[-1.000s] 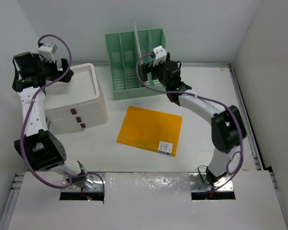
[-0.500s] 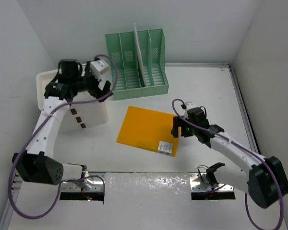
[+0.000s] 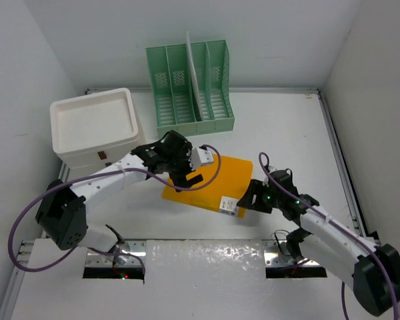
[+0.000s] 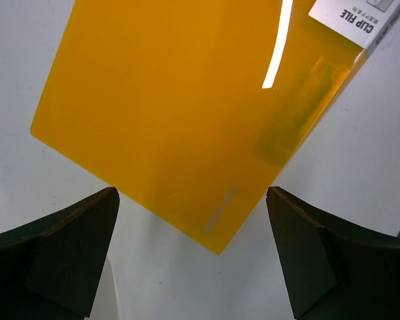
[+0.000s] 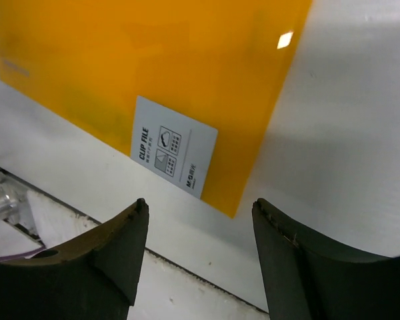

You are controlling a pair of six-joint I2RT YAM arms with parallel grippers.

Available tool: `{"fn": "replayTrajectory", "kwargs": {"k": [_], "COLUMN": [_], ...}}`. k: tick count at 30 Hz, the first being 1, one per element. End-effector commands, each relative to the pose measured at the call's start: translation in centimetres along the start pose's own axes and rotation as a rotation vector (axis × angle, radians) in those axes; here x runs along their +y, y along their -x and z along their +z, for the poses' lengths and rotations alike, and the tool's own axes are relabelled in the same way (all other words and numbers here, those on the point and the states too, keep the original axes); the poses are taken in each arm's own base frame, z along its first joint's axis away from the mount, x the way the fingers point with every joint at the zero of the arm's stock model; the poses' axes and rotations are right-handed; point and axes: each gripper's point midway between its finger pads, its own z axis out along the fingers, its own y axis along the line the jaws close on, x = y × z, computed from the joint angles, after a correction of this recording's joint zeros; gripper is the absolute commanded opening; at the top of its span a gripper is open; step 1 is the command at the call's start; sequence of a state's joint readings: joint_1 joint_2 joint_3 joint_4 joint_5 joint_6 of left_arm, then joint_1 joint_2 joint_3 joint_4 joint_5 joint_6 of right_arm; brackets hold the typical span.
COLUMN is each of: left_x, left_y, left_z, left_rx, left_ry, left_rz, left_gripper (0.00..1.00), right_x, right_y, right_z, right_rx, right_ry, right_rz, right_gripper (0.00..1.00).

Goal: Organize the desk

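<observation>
The desk (image 3: 287,133) is a white tabletop. An orange clip-file folder (image 3: 217,177) with a white label (image 3: 229,205) lies flat at its middle. My left gripper (image 3: 185,180) hovers open and empty over the folder's near-left part. In the left wrist view the folder (image 4: 180,113) points one corner between the spread fingers (image 4: 60,260) of my left gripper (image 4: 192,193). My right gripper (image 3: 248,199) is open and empty at the folder's near-right corner. The right wrist view shows the folder (image 5: 153,73) and its label (image 5: 175,155) just ahead of my right gripper (image 5: 200,203).
A green file rack (image 3: 190,87) stands at the back with a white sheet (image 3: 192,67) upright in it. A white drawer box (image 3: 97,130) sits at the back left. Silver rails (image 3: 337,153) edge the right side. White walls close in on three sides.
My left arm swung from the drawer box down over the folder's left part. My right arm came from the rack to the folder's near-right corner. The folder has not moved.
</observation>
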State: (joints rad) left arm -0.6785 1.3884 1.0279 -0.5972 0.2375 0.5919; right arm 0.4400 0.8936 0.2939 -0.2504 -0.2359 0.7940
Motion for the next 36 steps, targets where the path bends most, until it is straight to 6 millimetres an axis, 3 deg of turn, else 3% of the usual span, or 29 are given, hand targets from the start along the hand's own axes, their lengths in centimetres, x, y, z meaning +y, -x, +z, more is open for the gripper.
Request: {"fn": "replayTrajectory", "kwargs": {"k": [1, 4, 10, 15, 24, 36], "left_x": [1.2, 0.5, -0.1, -1.3, -3.2, -4.6], "left_y": [1.5, 1.4, 0.4, -1.0, -3.5, -4.4], "left_z": [2.0, 3.1, 4.9, 6.5, 9.4, 10.1], "left_rx": [-0.021, -0.015, -0.027, -0.011, 0.051, 0.049], "left_ry": [0.084, 0.048, 0.025, -0.005, -0.074, -0.114], "left_rz": [0.036, 0.062, 0.081, 0.095, 0.118, 0.130], "left_gripper": [0.91, 0.90, 0.90, 0.90, 0.89, 0.87], "right_x": [1.1, 1.6, 0.0, 0.6, 0.7, 1.5], "right_y": [0.4, 0.1, -2.4, -1.9, -2.0, -1.4], "right_z": [0.0, 0.5, 1.7, 1.9, 2.2, 2.0], "right_rx": [-0.061, -0.062, 0.010, -0.015, -0.051, -0.060], "right_ry": [0.066, 0.118, 0.087, 0.131, 0.183, 0.219], "right_rz": [0.145, 0.183, 0.263, 0.288, 0.318, 0.264], "right_gripper": [0.62, 0.60, 0.57, 0.46, 0.36, 0.30]}}
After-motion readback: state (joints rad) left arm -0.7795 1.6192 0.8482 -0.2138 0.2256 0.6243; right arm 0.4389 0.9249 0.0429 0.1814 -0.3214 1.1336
